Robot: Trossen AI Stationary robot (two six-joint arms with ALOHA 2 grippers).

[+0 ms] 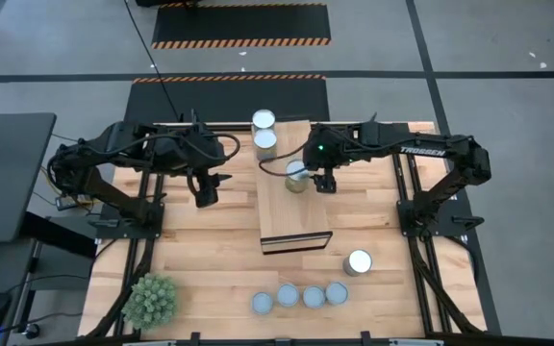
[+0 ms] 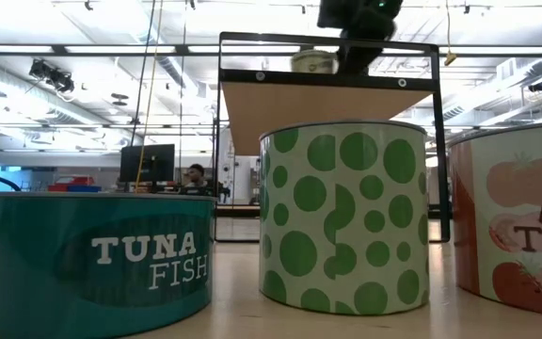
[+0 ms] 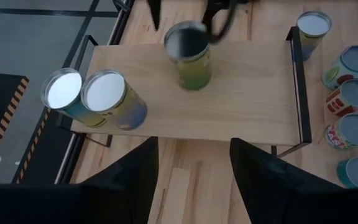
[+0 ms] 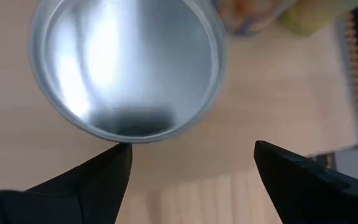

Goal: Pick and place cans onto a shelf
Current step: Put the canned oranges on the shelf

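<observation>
The light-wood shelf (image 1: 294, 207) stands mid-table. Two bright-topped cans (image 1: 264, 120) (image 1: 266, 141) stand at its far end, and a third can (image 1: 297, 175) stands upright on its top near the middle. My right gripper (image 1: 323, 181) is open just right of this third can, whose round silvery top (image 4: 126, 68) lies ahead of the fingers, off to one side. My left gripper (image 1: 205, 187) is open and empty over the table left of the shelf, and its wrist view shows the shelf (image 3: 229, 118) with the three cans. My right gripper stands open beside the third can, coming from above. One fingertip (image 4: 114, 165) shows right at the can's rim (image 4: 126, 140). I cannot tell whether it touches. The can stands upright on the shelf top.
A bright-topped can (image 1: 359, 261) stands on the table near the shelf's right front. Several blue-grey cans (image 1: 300, 296) stand in a row near the front edge. A spiky green plant ball (image 1: 152, 300) sits at the front left. In the low view, labelled cans (image 2: 343, 217) stand close in front.
</observation>
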